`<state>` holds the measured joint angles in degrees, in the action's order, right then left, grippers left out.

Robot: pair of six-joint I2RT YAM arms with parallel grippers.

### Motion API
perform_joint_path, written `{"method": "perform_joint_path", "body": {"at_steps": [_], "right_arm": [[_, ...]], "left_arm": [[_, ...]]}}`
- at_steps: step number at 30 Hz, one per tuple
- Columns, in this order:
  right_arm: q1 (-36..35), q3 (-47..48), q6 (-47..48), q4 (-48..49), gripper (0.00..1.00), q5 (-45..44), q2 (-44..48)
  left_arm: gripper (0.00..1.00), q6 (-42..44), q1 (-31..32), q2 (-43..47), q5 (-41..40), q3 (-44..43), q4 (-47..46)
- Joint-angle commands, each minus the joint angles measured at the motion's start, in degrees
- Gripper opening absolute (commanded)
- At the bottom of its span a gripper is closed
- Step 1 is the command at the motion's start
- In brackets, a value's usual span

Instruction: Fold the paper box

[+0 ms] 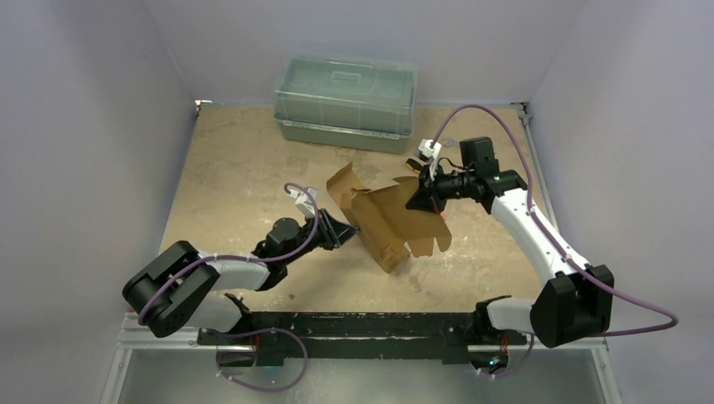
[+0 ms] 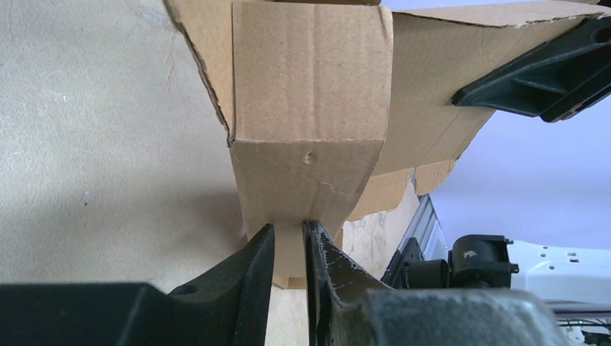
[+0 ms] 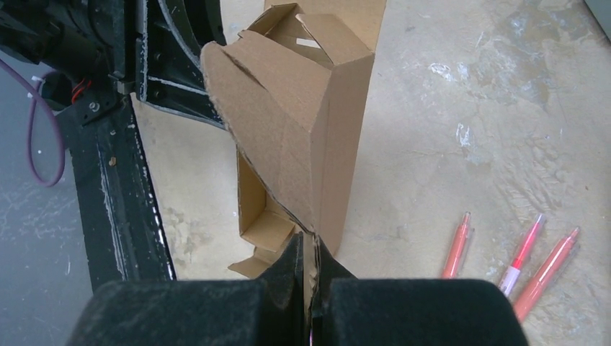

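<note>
The brown paper box [image 1: 391,220] is partly folded and held up over the middle of the table between both arms, its scalloped flaps hanging toward the front. My left gripper [image 1: 347,229] meets its left side. In the left wrist view the left gripper [image 2: 290,227] is part open against the side of the box [image 2: 310,108], cardboard showing between the fingertips. My right gripper [image 1: 418,198] holds the right upper edge. In the right wrist view the right gripper [image 3: 308,249] is shut on a thin edge of the box [image 3: 302,122].
A large translucent green-grey lidded container [image 1: 345,101] stands at the back of the table. Three red pens [image 3: 529,256] lie on the table to the right of the box. The left arm's black fingers [image 3: 166,65] show behind the box.
</note>
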<state>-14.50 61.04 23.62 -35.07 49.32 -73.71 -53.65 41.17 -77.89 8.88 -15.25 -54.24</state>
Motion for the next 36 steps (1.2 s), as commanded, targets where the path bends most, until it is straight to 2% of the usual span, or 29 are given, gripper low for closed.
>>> {"method": "perform_joint_path", "body": {"at_steps": [1,8,17,28,32,36], "right_arm": [[-0.09,0.52,0.13,-0.15,0.0,-0.54,1.68],[-0.04,0.58,1.1,-0.17,0.0,-6.12,3.18],[-0.7,1.28,4.85,-2.34,0.0,-7.28,2.62],[-8.99,4.79,8.65,-4.22,0.0,-21.86,0.02],[-12.3,7.09,9.43,-5.13,0.0,-26.86,-2.37],[-13.54,8.23,8.88,-4.7,0.0,-30.85,-4.33]], "left_arm": [[0.23,-0.82,-0.83,-0.62,1.62,0.31,-4.22],[0.28,-1.07,-2.87,1.91,3.42,0.96,-0.39],[0.25,-3.04,-3.47,-0.86,6.36,0.88,-3.61],[0.25,-7.97,-3.46,-8.96,7.43,2.89,-12.56],[0.25,-8.58,-3.51,-10.0,6.47,4.18,-12.07],[0.26,-8.58,-3.64,-9.24,6.06,4.25,-7.51]]}}
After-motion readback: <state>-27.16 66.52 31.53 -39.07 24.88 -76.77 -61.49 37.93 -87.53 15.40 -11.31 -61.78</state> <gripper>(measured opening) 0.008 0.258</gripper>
